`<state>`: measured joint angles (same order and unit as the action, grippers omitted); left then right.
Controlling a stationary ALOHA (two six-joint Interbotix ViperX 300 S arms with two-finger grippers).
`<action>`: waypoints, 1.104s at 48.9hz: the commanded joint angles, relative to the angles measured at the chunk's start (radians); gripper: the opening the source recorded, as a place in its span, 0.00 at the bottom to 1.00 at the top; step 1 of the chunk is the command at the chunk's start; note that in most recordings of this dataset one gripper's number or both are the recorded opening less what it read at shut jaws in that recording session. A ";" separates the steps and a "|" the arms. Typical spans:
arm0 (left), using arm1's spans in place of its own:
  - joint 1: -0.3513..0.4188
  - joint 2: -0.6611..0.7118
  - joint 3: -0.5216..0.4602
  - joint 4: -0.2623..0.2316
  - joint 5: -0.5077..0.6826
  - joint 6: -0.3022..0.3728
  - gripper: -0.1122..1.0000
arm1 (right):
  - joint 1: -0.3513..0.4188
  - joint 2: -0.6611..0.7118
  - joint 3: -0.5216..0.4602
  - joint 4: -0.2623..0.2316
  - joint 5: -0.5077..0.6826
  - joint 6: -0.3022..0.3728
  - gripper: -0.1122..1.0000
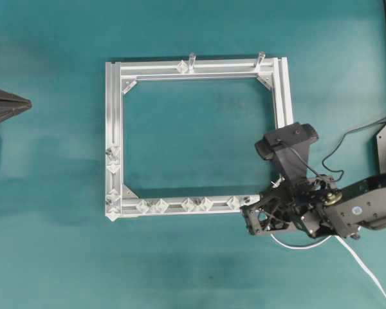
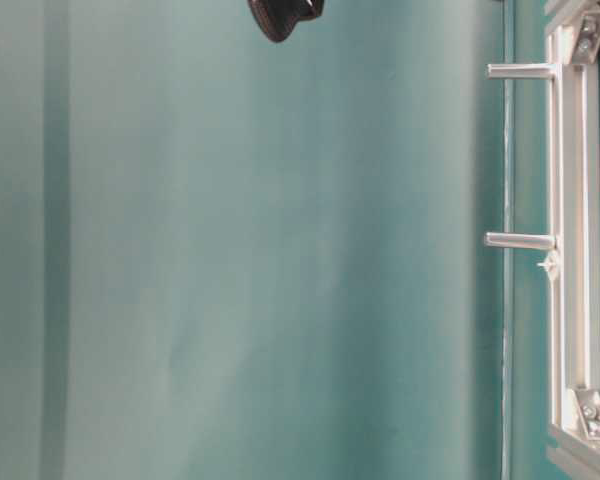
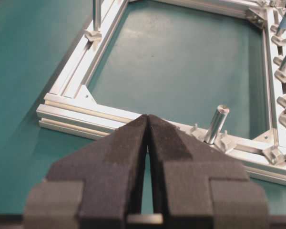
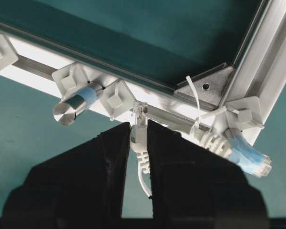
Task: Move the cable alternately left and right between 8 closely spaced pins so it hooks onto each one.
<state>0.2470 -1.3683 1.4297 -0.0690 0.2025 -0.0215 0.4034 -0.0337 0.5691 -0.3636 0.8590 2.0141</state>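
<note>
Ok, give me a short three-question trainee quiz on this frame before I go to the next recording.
1. True or false: the right gripper is clamped on the white cable.
2. The left gripper is: A) wide open, B) shut and empty, C) shut on a pin.
3. In the overhead view, at which corner of the aluminium frame is the right gripper?
Key: 1 true; 2 B; 3 lower right.

Right gripper [image 4: 139, 131] pinches the cable [image 4: 139, 143] (left gripper [image 3: 148, 125] pads pressed together).
</note>
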 commanded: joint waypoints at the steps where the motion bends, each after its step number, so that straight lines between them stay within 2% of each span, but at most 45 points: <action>1: -0.003 0.009 -0.012 0.003 -0.009 -0.009 0.10 | 0.000 -0.012 -0.011 -0.005 -0.002 0.003 0.23; 22: -0.003 0.009 -0.012 0.003 -0.008 -0.009 0.10 | -0.015 -0.017 -0.008 -0.005 0.014 0.002 0.23; 54: -0.003 0.008 -0.012 0.003 -0.008 -0.009 0.10 | -0.117 -0.028 0.005 -0.074 0.021 -0.012 0.23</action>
<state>0.2470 -1.3668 1.4297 -0.0690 0.2025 -0.0215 0.2961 -0.0353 0.5768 -0.4264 0.8790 2.0034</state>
